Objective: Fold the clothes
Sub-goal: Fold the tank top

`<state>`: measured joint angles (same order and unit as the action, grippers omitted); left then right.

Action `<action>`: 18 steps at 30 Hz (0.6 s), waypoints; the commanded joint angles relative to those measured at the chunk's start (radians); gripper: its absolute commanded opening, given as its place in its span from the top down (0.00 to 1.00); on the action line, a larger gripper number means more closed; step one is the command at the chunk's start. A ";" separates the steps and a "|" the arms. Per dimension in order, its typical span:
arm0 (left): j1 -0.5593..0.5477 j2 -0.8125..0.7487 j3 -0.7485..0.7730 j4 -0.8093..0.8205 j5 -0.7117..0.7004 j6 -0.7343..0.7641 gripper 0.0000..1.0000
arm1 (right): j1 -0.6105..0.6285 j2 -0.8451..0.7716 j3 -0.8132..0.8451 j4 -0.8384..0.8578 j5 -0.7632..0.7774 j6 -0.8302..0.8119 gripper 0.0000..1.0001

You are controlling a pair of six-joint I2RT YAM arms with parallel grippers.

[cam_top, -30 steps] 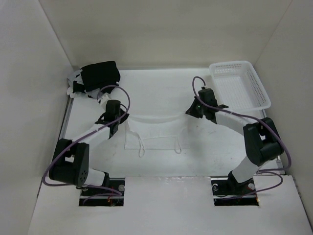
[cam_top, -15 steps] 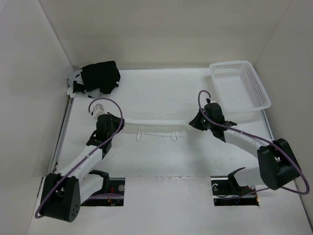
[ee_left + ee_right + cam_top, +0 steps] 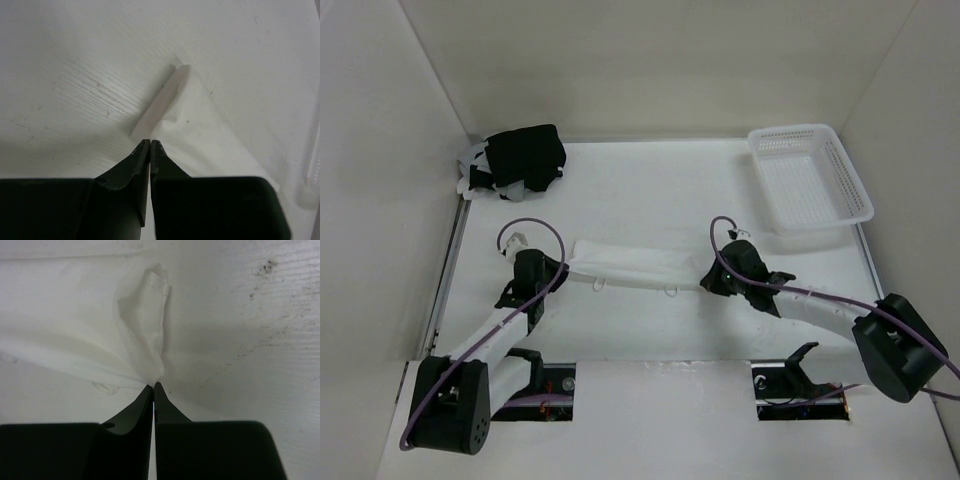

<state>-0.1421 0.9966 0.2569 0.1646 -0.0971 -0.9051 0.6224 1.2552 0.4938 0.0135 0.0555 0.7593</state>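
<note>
You have the camisole (image 3: 630, 264) lying as a narrow folded band across the middle of the table (image 3: 650, 190), running from 9 o'clock to 3 o'clock between your two grippers. Your left gripper (image 3: 558, 268) sits at the band's 9 o'clock end with its jaws pressed together. From its wrist view they seem to nip the cloth's corner, though the fabric is too thin there to be sure. Your right gripper (image 3: 708, 281) is at the 3 o'clock end, jaws together on a bunched pinch of fabric. Two strap loops (image 3: 601, 283) poke out along the band's 6 o'clock edge. The black bundle (image 3: 525, 155) rests at the table's 11 o'clock corner and the white basket (image 3: 788, 131) at 1 o'clock, both well apart from the camisole.
</note>
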 commanded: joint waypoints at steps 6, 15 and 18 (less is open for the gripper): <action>0.075 0.008 -0.053 0.070 0.054 -0.025 0.93 | 0.082 -0.008 -0.031 -0.004 0.053 0.055 0.84; 0.016 -0.144 0.004 0.001 -0.065 -0.012 0.63 | 0.046 -0.143 0.028 -0.033 0.061 0.032 0.54; -0.122 -0.133 0.059 -0.014 -0.144 -0.018 0.64 | 0.040 -0.102 0.104 -0.032 0.069 -0.001 0.79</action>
<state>-0.1722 0.8665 0.2379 0.1402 -0.1574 -0.9237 0.6678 1.1328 0.5102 -0.0452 0.1055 0.7887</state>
